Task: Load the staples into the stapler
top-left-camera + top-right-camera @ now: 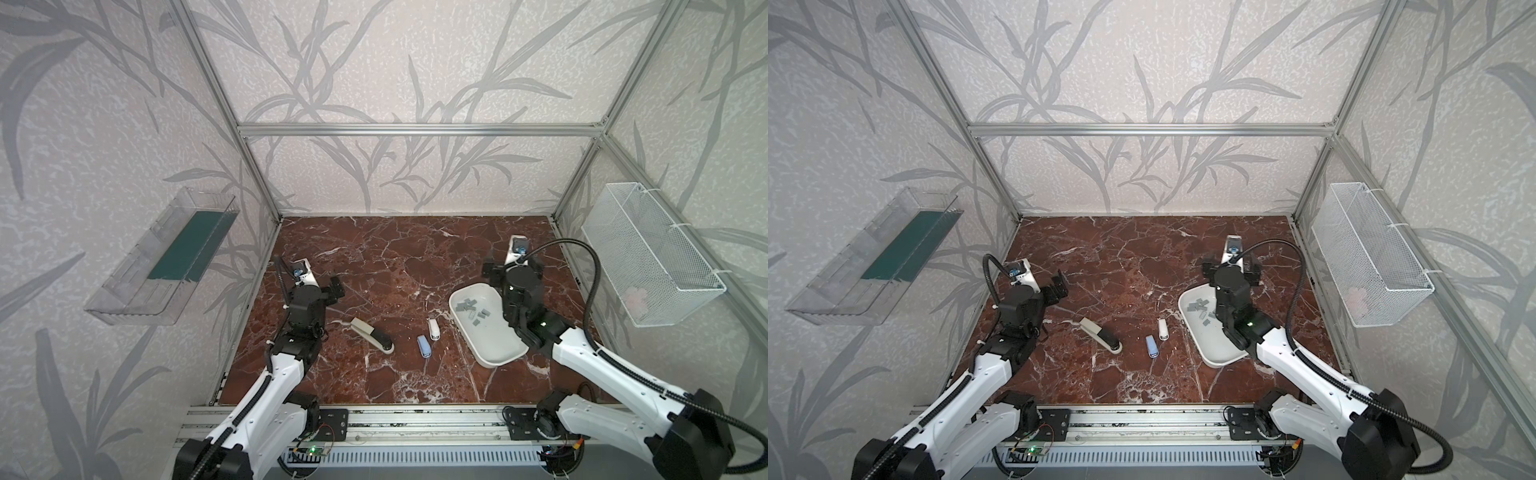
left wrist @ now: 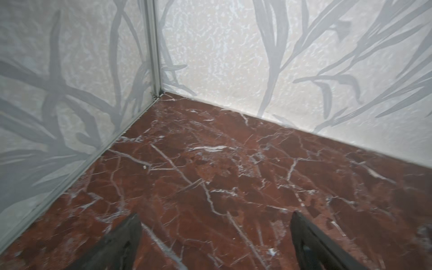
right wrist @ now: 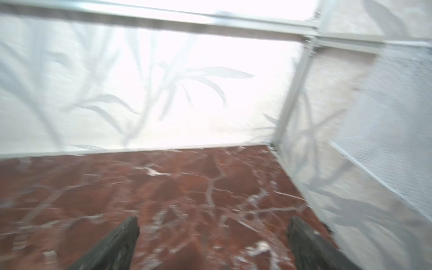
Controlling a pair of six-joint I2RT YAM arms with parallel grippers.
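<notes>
both pincers are standing wide open and gripping nothing. the left pincer (image 2: 215, 214) is showing only bare marble table (image 2: 233, 163) between its dark fingers (image 2: 121, 240), and the right pincer (image 3: 213, 217) is showing the same, though its wrist view is blurred.

the staples (image 1: 473, 309) are lying loose in a white tray (image 1: 494, 361), behind the right pincer's fingertips and partly under its wrist. that pincer is pointing past the tray's far end toward the back wall. the walled tray is probably keeping the strips from scattering, and its place on this side is making the right arm the likely picker.

the large stapler (image 1: 372, 334) is lying near the left pincer, on the robot's side of it and toward the middle. its beige part and dark part are seeming to sit swung apart, as if exposing the channel for loading, but i cannot tell for sure. a blue stapler (image 1: 424, 346) and a white stapler (image 1: 434, 329) are lying close together but not touching, between the large one and the tray.

no strip is showing in any stapler, so loading is looking unstarted. my judgement is that the right pincer is needing to tip down over the tray for one strip, while the left is being kept free to steady the large stapler.
</notes>
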